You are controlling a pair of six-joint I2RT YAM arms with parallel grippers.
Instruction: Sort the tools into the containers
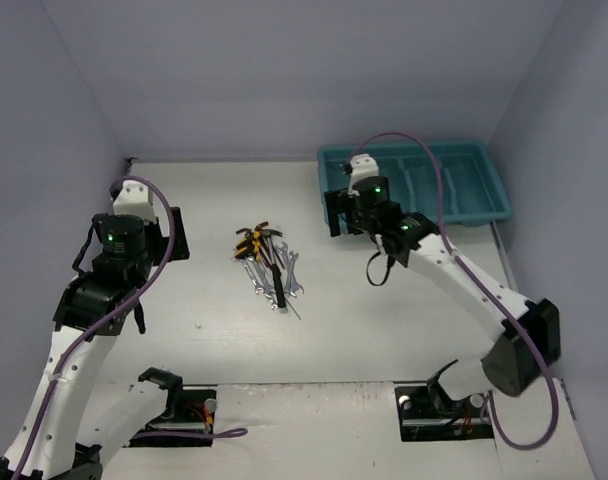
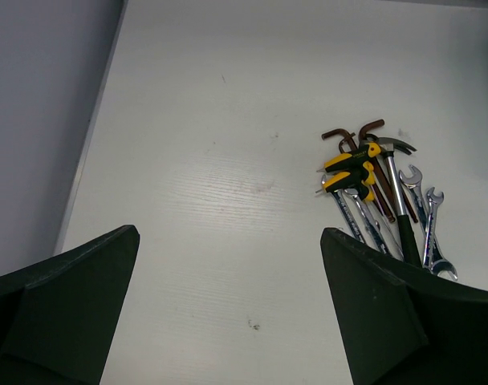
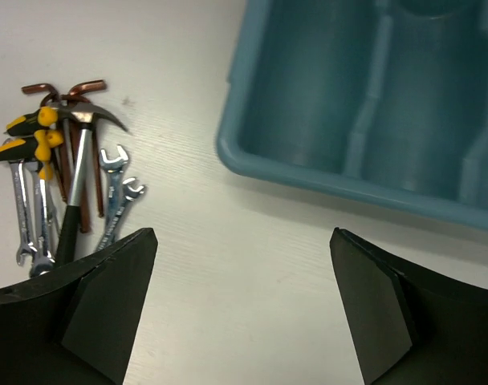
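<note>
Centrally piled: wrenches (image 2: 428,228), hex keys (image 2: 371,125), hammer (image 3: 81,156); teal tray (image 3: 308,96) at far-right corner. Left gripper (image 2: 228,233), right gripper (image 3: 244,233) both spread apart, empty. Risk: overlapping tools (image 1: 269,265) snagging, dragging neighbours when one lifted.

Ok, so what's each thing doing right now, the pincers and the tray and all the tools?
Left pincer: open, empty.
Right pincer: open, empty.
Teal tray: upright, visible compartments empty.
Wrenches: lying flat in the pile, unsorted.
Hex keys: in the same pile.
Hammer: lying in the pile.
Yellow-and-black pieces: in the pile too.
</note>
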